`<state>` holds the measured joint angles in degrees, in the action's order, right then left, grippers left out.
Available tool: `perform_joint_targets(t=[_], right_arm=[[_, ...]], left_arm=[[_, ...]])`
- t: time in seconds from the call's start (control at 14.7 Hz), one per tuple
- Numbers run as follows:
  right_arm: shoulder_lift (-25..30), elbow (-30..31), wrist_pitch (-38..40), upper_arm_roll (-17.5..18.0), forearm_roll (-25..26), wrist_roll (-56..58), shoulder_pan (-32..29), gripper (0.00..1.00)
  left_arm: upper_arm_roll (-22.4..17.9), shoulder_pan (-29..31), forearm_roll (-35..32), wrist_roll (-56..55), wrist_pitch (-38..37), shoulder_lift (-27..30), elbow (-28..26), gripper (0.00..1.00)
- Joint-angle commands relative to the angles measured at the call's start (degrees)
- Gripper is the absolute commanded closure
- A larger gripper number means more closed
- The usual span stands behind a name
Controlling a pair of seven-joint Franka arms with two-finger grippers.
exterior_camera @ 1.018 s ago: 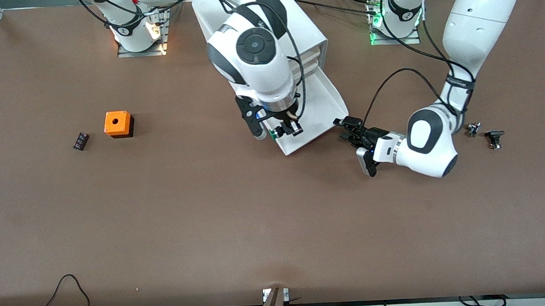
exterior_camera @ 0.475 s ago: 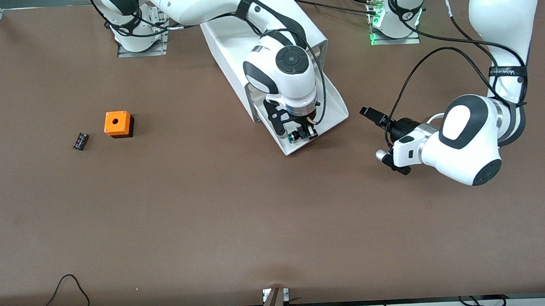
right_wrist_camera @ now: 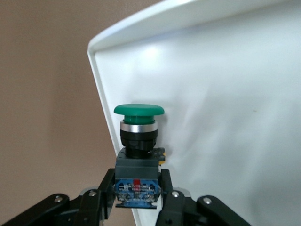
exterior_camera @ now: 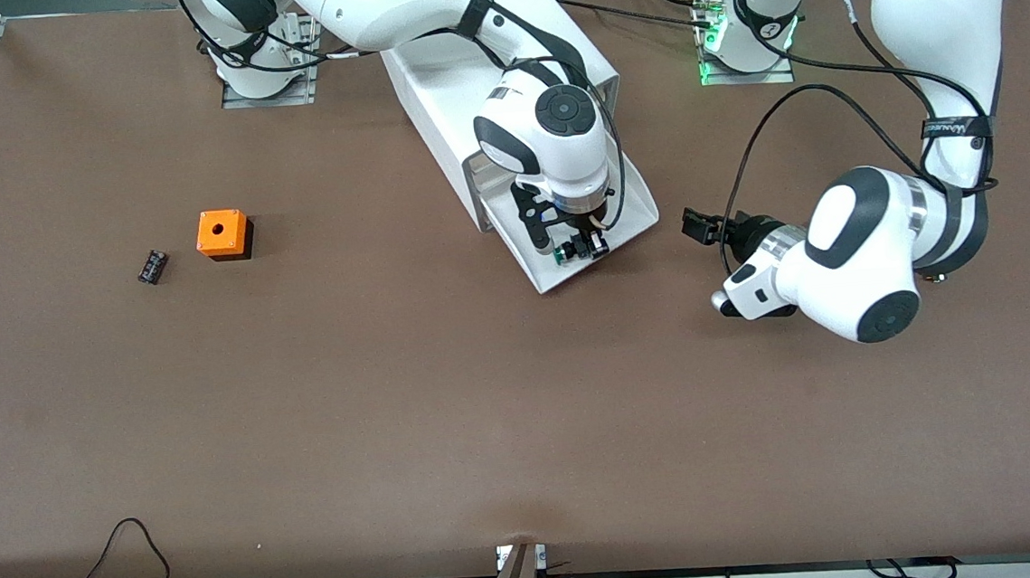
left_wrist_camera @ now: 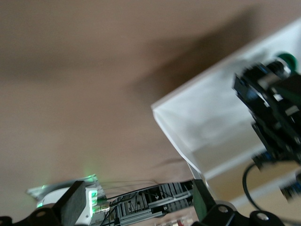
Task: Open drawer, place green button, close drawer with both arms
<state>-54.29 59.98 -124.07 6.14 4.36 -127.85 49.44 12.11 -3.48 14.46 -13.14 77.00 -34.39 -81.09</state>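
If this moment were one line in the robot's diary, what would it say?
drawer: pulled open | right hand: shut on button, over drawer's front end | left hand: open, over bare table beside drawer | button: not yet released

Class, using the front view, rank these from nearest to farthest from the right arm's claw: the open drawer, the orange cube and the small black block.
1. The drawer: directly under the right claw, which holds the button.
2. The orange cube: toward the right arm's end of the table.
3. The small black block: beside the cube, closer to that end.
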Motion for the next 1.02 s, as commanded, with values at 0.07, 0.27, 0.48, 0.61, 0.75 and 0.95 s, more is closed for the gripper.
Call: perform_joint_targets(t=[0.07,0.27,0.48,0.61,0.75,0.95], right_arm=[[0.0,-0.4,-0.3,-0.7,1.4,-1.2,0.1,0.10],[1.2,-1.1,2.3,-2.7,1.3,0.9,-0.3,0.01],[5.1,-1.5,6.0,-2.6,1.2,8.3,-3.7,0.01],[7.6,-1.5,9.8,-2.6,1.2,21.2,-5.7,0.01],[9.9,-1.5,15.0,-2.8,0.5,34.9,-7.7,0.01],[13.9,-0.7,18.9,-2.5,-1.5,48.3,-13.7,0.01]], left_arm=[[0.0,-2.8,-8.7,-11.4,6.8,0.9,0.1,0.00],[-0.5,-3.3,-10.4,-11.3,8.5,0.6,1.0,0.00],[-1.2,-2.0,-10.7,-9.2,8.8,-3.2,8.2,0.00],[-1.2,-1.0,-10.4,-5.7,10.6,-4.9,9.7,0.00],[-1.2,-1.6,-10.6,-5.6,13.3,-4.9,9.1,0.00],[-1.2,-3.5,-10.9,-10.5,23.0,-4.6,3.5,0.00]])
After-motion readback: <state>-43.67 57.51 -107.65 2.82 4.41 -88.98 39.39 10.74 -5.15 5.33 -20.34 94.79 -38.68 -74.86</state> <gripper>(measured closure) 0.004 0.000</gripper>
